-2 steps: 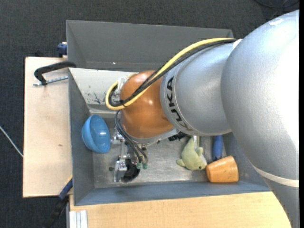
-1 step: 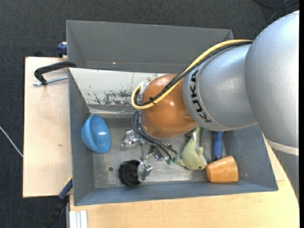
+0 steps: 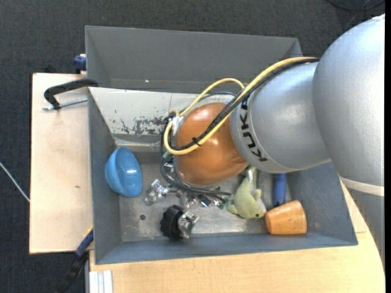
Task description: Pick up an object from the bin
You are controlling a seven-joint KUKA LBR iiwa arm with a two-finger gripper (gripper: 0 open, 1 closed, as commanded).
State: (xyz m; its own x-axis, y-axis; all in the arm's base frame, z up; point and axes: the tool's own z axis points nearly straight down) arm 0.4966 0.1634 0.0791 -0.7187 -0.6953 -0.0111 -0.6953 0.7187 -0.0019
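Camera view: orange cover (image 3: 204, 148) half hides the claw (image 3: 174, 205), seemingly by a black lump (image 3: 170, 223); opening indiscernible.

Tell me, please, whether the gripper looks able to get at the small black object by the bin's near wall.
Probably yes: the black object lies uncovered on the bin floor right beside the gripper; the pale green toy and orange block lie off to the side.
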